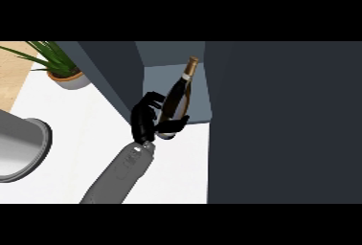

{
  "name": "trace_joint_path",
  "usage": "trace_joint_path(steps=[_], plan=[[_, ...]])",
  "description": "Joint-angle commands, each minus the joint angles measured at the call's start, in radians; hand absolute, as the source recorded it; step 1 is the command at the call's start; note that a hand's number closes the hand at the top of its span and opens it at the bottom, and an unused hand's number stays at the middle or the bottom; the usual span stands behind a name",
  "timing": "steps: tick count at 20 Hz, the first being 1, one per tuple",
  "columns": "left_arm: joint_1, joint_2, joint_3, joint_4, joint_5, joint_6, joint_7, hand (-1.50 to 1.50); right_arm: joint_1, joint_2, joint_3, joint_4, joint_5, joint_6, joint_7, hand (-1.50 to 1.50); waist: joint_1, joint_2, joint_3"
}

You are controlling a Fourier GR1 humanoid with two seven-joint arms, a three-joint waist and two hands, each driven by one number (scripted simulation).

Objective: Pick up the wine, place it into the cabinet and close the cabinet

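Looking like a home kitchen: showing white counter (pixel 78 119), grey metal pot at left edge, dark cabinet (pixel 283 119) standing open, potted plant (pixel 62 69) at far corner

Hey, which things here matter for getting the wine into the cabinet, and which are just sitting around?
For the job: wine bottle, cabinet, left hand curled round the bottle.
Just lying about: potted plant, grey metal pot.
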Motion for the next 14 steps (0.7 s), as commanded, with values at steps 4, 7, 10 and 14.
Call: trace_joint_path(steps=[4, 7, 10, 14], plan=[[-0.25, 0.022, -0.044, 0.175, -0.095, -0.056, 0.014, 1.5, 0.005, -0.003, -0.016, -0.027, -0.07, 0.008, 0.005, -1.5, -0.035, 0.023, -0.009], [-0.275, -0.001, -0.056, 0.193, -0.103, -0.036, 0.052, 1.5, 0.007, 0.001, -0.004, -0.03, -0.074, 0.015, -0.001, -1.5, -0.043, 0.024, -0.009], [-0.348, -0.001, -0.048, 0.24, -0.065, -0.067, 0.057, 1.5, 0.011, 0.002, -0.008, -0.039, -0.081, 0.012, 0.004, -1.5, -0.029, 0.024, -0.011], [-0.444, 0.0, -0.042, 0.318, -0.034, -0.088, 0.101, 1.5, 0.016, -0.011, -0.021, -0.034, -0.113, 0.029, 0.008, -1.5, -0.041, 0.025, -0.01]])
